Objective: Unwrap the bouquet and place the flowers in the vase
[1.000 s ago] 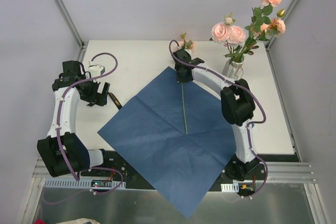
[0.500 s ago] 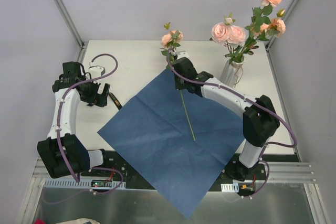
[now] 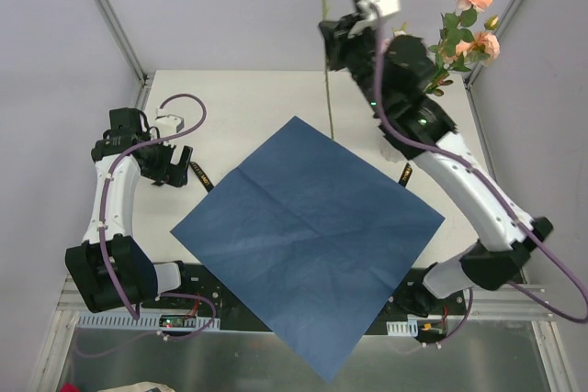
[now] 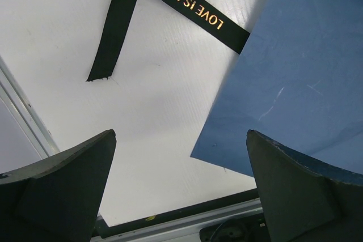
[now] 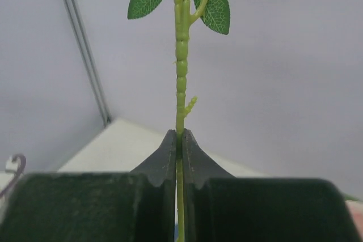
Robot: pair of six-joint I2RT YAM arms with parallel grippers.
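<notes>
Right claw (image 5: 180,138) clamps a leafy flower stem (image 5: 180,66), held upright

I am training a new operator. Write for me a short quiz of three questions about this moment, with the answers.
1. True or false: the right gripper is shut on a flower stem.
2. Where does the black ribbon lie? A: in the vase. B: on the table, at the blue paper's edge. C: tied round the stem.
3. Fill in: the left gripper's jaws stand ____.
Key: 1 true; 2 B; 3 open.
</notes>
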